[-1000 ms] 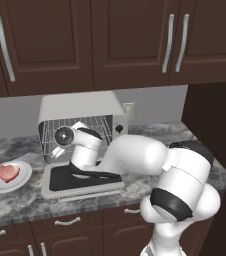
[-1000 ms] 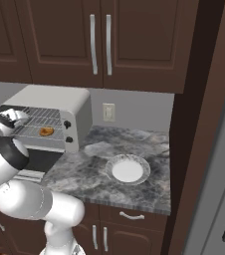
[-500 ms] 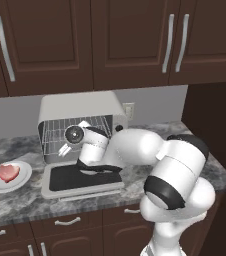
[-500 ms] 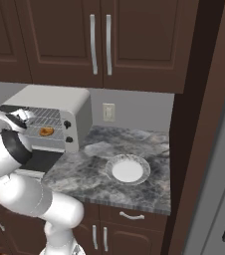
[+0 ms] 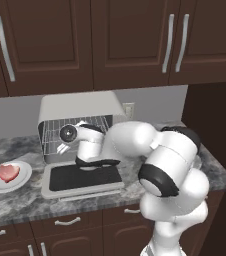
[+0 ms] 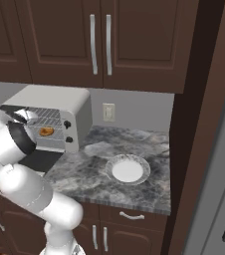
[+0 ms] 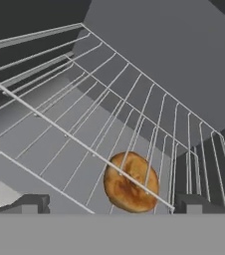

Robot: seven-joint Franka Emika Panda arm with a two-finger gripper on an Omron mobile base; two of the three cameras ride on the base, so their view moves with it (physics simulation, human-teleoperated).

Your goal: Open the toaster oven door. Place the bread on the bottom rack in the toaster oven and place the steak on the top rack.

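Gripper (image 7: 107,203): jaws wide apart, nothing held, at the mouth of the toaster oven (image 5: 80,111).
Bread (image 7: 131,182): one round golden-brown bun, lying on the bottom rack (image 7: 74,144) inside the oven.
Steak (image 5: 8,172): one pink-red slab on a plate (image 5: 21,179), left of the oven.
Toaster oven door (image 5: 82,179): dropped flat, dark glass up.
Change: hand drawn back from the oven since a second ago.
Racks: two wire grids.

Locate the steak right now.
The steak is on a white plate on the counter, left of the open toaster oven in the left base view.
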